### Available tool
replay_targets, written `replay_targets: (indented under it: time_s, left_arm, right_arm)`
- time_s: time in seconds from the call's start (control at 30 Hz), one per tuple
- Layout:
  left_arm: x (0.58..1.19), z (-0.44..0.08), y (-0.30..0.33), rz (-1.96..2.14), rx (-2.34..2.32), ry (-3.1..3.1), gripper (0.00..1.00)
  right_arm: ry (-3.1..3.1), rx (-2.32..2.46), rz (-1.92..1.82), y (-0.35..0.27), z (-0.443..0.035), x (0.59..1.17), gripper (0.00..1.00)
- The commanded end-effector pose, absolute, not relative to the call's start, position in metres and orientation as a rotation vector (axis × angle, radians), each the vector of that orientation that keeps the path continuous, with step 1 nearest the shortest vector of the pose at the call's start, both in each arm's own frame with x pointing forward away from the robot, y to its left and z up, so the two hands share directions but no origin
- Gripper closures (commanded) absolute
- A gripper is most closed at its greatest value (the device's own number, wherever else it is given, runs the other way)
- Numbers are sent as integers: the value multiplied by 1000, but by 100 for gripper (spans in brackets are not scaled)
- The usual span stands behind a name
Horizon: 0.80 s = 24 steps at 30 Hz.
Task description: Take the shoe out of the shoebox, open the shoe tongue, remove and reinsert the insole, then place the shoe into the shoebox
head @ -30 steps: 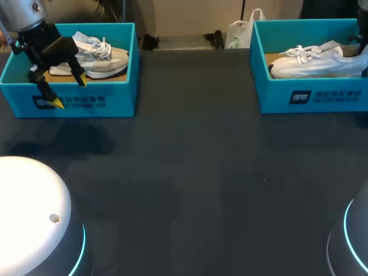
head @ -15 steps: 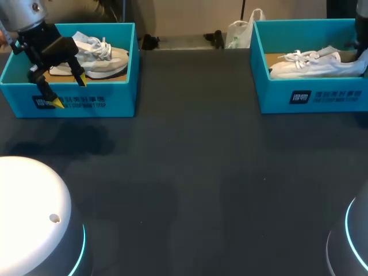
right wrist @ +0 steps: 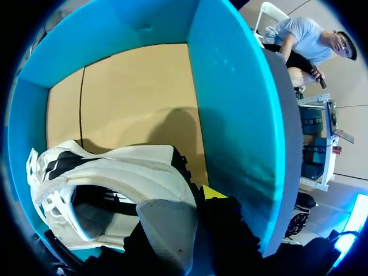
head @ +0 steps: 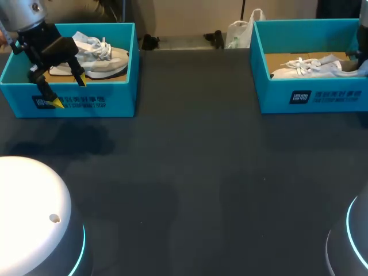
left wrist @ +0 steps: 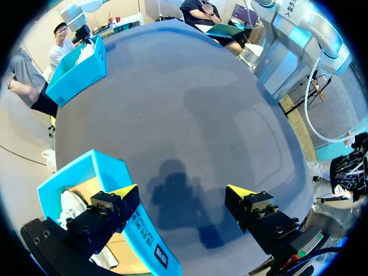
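The white laced sneaker (right wrist: 115,172) sits heel against your right gripper (right wrist: 201,202), clamped in its jaws; head view crops that contact.

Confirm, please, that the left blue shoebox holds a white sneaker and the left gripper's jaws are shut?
Not quite: the left gripper has its jaws wide open, as the left wrist view shows; the left blue shoebox does hold a white sneaker.

matt dark table (head: 190,172); teal cardboard shoebox (head: 276,98) with plain brown floor; white shoe (head: 313,68) of smooth leather-like panels.
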State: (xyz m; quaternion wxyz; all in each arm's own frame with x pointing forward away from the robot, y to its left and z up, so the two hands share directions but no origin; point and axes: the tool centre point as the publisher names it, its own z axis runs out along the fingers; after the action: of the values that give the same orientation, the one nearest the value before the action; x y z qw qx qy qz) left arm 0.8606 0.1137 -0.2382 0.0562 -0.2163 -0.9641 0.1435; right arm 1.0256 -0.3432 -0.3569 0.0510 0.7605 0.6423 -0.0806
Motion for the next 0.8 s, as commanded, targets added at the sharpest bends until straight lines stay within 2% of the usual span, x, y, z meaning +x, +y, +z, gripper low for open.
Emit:
replay_targets:
  time_s: [0.03,0.8]
  left_arm:
    - [860,-238,114,432,-656,-2925,0]
    - [860,-238,114,432,-656,-2925,0]
  right_arm:
    - [1964,2326,-237,-346,-366,1029,100]
    - [1999,2353,-243,-338,-397,1031,100]
